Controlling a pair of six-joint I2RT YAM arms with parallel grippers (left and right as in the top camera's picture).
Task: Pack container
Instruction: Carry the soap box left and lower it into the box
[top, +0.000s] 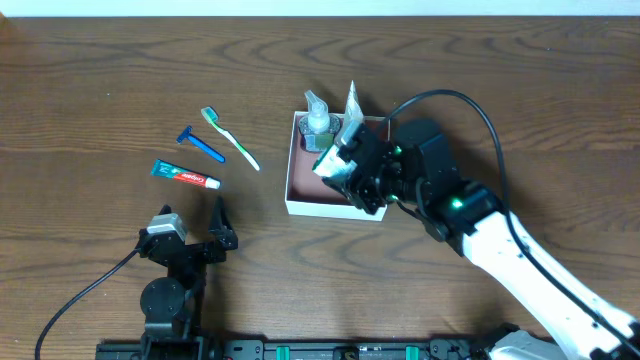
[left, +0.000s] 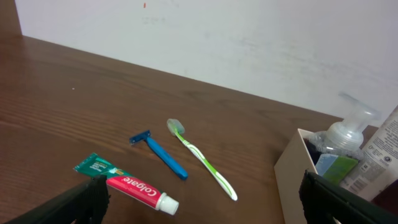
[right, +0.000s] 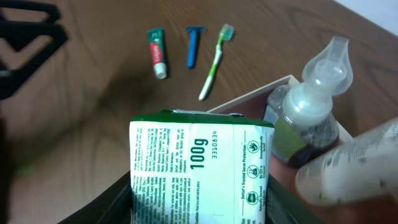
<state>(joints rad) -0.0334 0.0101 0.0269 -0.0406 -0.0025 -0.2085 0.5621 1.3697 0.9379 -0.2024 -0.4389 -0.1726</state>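
While my right jaws are clamped on the green-and-white packet, it hangs tilted over the right side of the container. I can't tell from any view whether its lower edge touches the floor of the box. From my right wrist the packet fills the lower middle of the frame, and I can read "100g" printed sideways on its white face.

The container itself sits on the counter a bit right of centre. It has white walls and a reddish-brown inside, and the left part of its floor is bare. A clear pump bottle stands in its far end, with a white tube just to the right of it, sticking up past the far wall.

Left of the box, three things lie flat on the wood. The green-and-white toothbrush is nearest the container and lies at a slant. The blue razor is just left of the toothbrush. The red-and-white toothpaste is the farthest left and a little nearer to me.

My left jaws are spread wide with nothing between them. They are well above the near left side of the counter, just nearer than the toothpaste and not touching it.
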